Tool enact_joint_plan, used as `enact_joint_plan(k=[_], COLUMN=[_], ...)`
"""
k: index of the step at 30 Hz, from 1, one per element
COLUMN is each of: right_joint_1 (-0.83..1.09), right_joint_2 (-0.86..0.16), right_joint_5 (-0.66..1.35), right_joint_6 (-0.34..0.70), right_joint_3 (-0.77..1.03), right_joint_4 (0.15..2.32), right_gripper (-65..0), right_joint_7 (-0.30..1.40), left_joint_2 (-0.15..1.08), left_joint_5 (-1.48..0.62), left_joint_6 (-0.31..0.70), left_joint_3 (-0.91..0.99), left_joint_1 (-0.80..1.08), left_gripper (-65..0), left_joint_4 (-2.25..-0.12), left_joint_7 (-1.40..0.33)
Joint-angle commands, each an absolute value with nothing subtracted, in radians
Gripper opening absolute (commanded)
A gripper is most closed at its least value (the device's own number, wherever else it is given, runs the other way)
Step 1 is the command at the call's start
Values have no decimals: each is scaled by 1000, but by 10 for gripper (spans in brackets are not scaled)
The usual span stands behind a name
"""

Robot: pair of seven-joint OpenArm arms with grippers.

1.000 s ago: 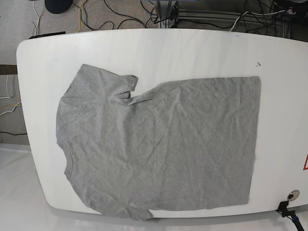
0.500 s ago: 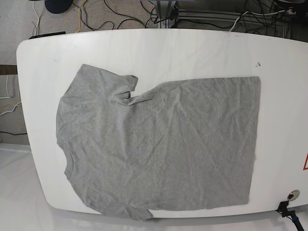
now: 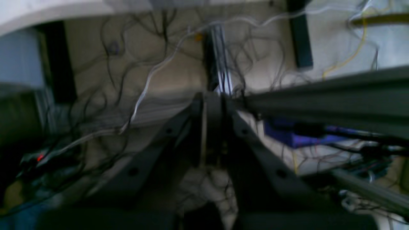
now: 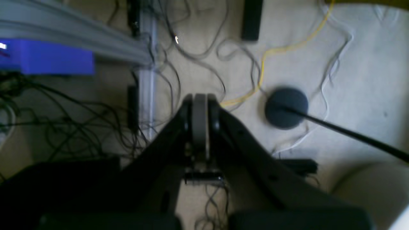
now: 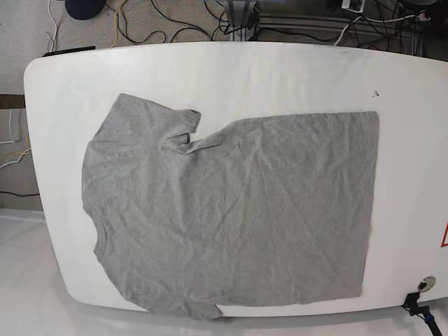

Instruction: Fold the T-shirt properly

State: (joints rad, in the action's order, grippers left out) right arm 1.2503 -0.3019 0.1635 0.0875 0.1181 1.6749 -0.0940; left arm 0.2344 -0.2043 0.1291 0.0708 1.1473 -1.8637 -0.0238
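Observation:
A grey T-shirt [image 5: 231, 210] lies spread flat and wrinkled on the white table [image 5: 280, 77], neck toward the left, hem toward the right. One sleeve [image 5: 157, 119] points to the far side; the other hangs slightly over the near edge. Only a bit of my left gripper appears in the base view, at the top edge. My left gripper [image 3: 211, 99] is shut with nothing in it, looking at cables and floor beyond the table. My right gripper [image 4: 200, 99] is also shut and empty, above the floor.
Cables [image 5: 175, 21] and metal frame rails [image 5: 301, 24] lie on the carpet behind the table. A dark round disc [image 4: 286, 108] and a yellow cable sit on the floor in the right wrist view. A small clamp [image 5: 420, 304] sits at the table's near right edge.

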Motion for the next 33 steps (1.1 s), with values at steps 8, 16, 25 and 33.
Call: enact_joint_plan(k=[8,16,25,33], right_joint_1=[1235,1142,1058,968], right_joint_2=[-321,-323,-318,-312], right_joint_5=[191,188,174,173], right_joint_6=[86,77,80,79], right_joint_3=[164,168,183,193], right_joint_4=[1995,2136,2172,2212], right_gripper=[-650,-650,-650,-650], right_joint_7=[138,207,207,220], left_joint_2=[217,205,201,198], left_joint_5=[-215,-200,-171,-151], left_joint_6=[148,158,162,162], left_joint_3=[328,442,423,416], left_joint_1=[1100,913,780,664], left_gripper=[-650,-650,-650,-526], left_joint_4=[-2117,-2197,-2192,-2210], left_joint_7=[-101,-210,-238,-294])
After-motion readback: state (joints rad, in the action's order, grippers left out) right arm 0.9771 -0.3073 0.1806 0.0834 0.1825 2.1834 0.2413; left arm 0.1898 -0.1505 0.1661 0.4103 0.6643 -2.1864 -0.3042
